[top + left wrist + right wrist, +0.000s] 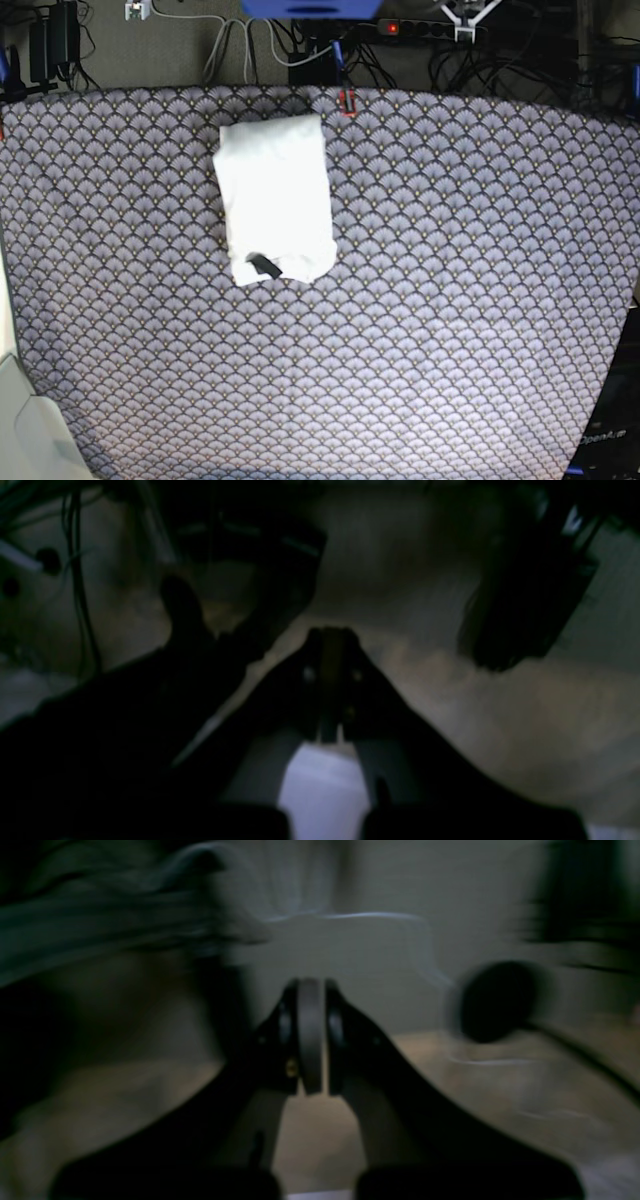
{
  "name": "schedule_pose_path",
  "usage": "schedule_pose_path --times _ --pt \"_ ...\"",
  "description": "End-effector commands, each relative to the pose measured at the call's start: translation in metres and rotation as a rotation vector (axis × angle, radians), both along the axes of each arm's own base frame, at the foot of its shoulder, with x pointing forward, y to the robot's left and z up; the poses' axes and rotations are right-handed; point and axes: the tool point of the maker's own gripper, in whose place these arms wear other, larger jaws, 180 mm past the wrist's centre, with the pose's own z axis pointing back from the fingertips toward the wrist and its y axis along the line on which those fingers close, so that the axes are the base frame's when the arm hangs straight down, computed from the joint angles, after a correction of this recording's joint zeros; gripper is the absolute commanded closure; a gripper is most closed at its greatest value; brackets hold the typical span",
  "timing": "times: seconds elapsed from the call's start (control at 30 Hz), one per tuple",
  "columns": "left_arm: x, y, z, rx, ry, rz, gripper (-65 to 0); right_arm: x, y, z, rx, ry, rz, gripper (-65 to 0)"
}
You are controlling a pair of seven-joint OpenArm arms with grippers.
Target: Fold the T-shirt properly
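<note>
Left wrist view: dark and blurred; the left end effector [330,645] is clenched with its tips together, nothing between them, over a dim floor.

Right wrist view: also blurred; the right end effector [311,1035] is clenched empty, pads pressed together.

Base view: the T-shirt [276,197] lies folded into a plain white upright rectangle on the patterned table [450,300], toward its far left part. A small dark tag [265,265] shows near the shirt's near edge. Neither arm appears here.

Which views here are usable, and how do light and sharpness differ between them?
Base view: evenly lit and sharp, the folded white T-shirt clear on the patterned table cover. Left wrist view: very dark, soft, left gripper shut. Right wrist view: dim, motion-smeared, right gripper shut.
</note>
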Motion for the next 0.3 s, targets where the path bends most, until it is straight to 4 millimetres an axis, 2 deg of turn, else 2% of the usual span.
schedule_pose_path --times 0.0,0.1,0.23,0.27 --pt "0.003 0.005 0.001 0.014 -0.022 -0.007 -0.4 -0.005 -0.009 0.002 -0.045 0.006 0.007 0.0" --pt "0.015 0.005 0.002 0.018 -0.073 -0.023 -0.4 -0.003 -0.004 -0.001 -0.123 0.022 0.053 0.0" --pt "0.016 0.002 0.001 0.017 -0.08 0.021 -0.4 0.004 -0.012 0.002 -0.221 0.018 0.079 0.0" --pt "0.015 0.003 0.001 0.018 -0.084 0.058 -0.4 0.006 -0.007 0.001 -0.215 0.015 0.076 0.0"
